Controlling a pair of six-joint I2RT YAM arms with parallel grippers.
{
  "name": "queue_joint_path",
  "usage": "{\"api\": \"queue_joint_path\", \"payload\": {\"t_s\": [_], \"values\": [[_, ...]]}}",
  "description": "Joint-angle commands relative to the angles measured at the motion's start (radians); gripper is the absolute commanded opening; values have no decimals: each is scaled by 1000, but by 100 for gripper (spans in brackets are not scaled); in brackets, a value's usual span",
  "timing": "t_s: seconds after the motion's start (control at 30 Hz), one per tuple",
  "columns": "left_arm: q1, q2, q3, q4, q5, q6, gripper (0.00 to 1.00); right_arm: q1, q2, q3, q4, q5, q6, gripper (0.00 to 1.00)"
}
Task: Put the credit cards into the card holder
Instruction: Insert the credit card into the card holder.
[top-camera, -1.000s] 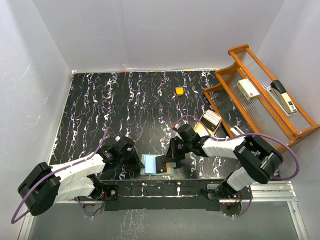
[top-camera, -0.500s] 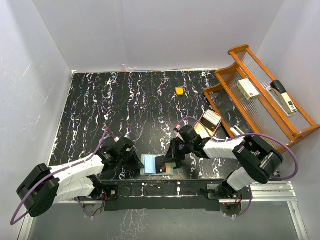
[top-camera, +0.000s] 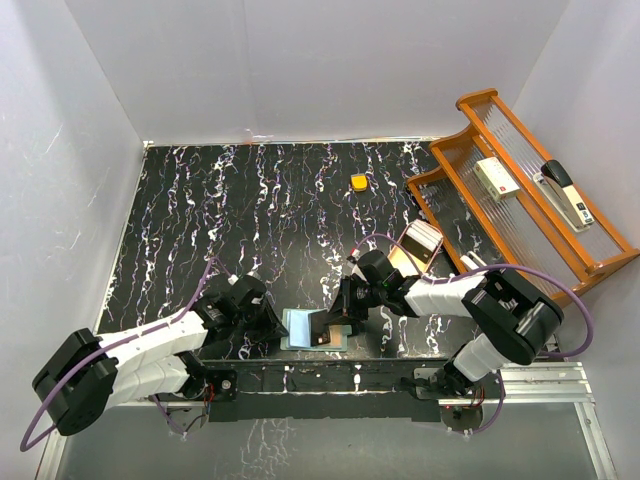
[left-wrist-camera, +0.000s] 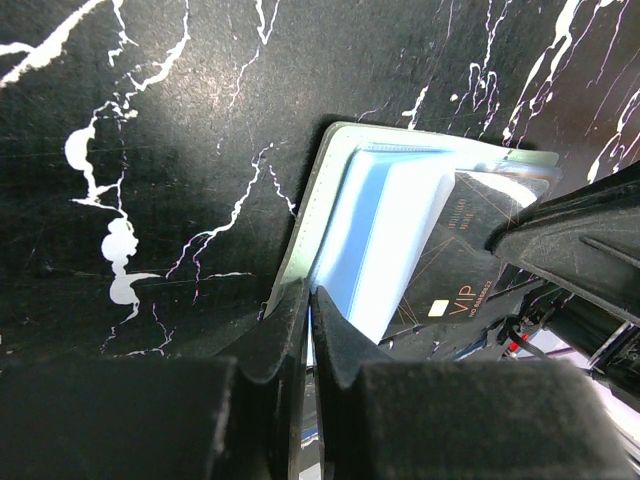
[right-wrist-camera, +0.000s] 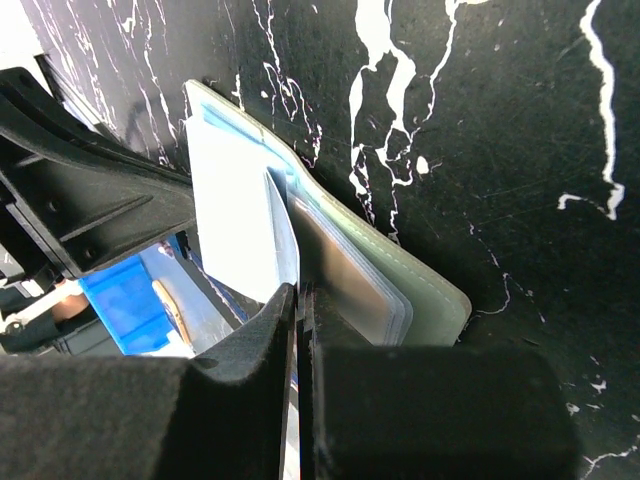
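- Left gripper (left-wrist-camera: 308, 296) is closed. Its fingertips meet the left edge of the card holder (left-wrist-camera: 360, 235) partway along its length. I cannot tell whether the cover is nipped between them or only pressed down.
- The card holder lies open and flat close to the table's near edge, about midway between the two arms. Its pale blue pockets face up, with the green cover beneath.
- A dark card (left-wrist-camera: 455, 265) marked VIP leans across the holder's right half. One end is down by the pockets and the other is raised toward the right arm.
- The right gripper (right-wrist-camera: 300, 293) is clamped on that dark card, just right of the holder. Its wrist view shows a brownish card (right-wrist-camera: 345, 275) already sitting in a clear pocket of the right leaf.
- The step in hand looks like feeding the dark card into a pocket.
  - Lay the card nearly flat to the leaf and square its leading edge to the pocket mouth.
  - Slide it along the pocket rather than pushing down.
  - The left arm should pin the leaf so the holder cannot skate on the smooth marbled top.
  - Let go only once the card is well seated; a corner snagging the pocket lip could buckle the card or lift the leaf.
- An orange block (top-camera: 358, 182) sits toward the far edge, well apart from the work.
- A flat case lies near the table's right edge, just beside the wooden rack (top-camera: 480, 100).
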Motion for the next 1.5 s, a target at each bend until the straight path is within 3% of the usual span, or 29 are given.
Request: {"api": "queue_joint_path", "payload": {"t_s": [0.0, 0.57, 1.47], "values": [[-6, 15, -29, -80, -2, 9, 4, -1, 6, 6, 42, 29, 5, 0], [-7, -5, -40, -94, -4, 3, 4, 1, 15, -17, 82, 39, 38, 0], [-7, 6, -41, -88, -2, 3, 4, 77, 19, -28, 90, 118, 92, 10]]}}
